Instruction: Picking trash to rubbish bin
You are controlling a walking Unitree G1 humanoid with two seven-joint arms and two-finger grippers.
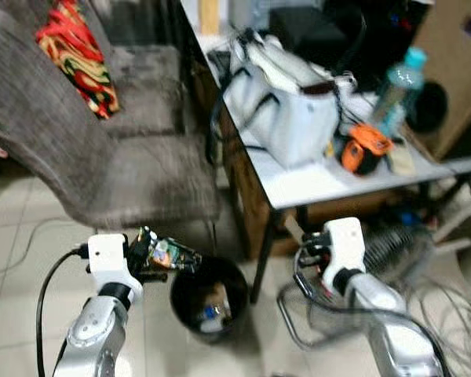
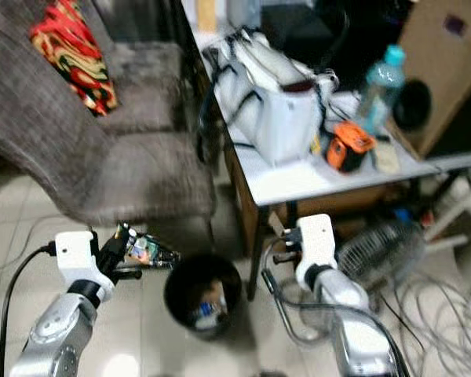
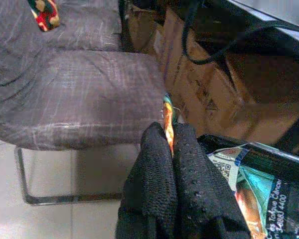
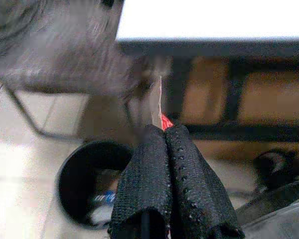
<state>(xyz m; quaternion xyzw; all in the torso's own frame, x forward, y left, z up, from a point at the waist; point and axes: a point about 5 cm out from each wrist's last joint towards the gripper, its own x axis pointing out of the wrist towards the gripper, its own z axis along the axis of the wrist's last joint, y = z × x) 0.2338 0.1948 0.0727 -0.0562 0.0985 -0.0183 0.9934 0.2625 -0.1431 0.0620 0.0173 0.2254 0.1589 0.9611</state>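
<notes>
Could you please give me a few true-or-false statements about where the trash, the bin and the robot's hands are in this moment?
1. The left hand is shut on a colourful wrapper. True.
2. The black bin stands on the white table. False: it stands on the tiled floor, beside the table leg.
3. The bin already has some trash in it. True.
4. The right hand is open with nothing in it. False: its fingers are shut on a thin scrap with a red edge.
5. The orange tape measure lies on the grey chair. False: it lies on the table, beside the white bag.
</notes>
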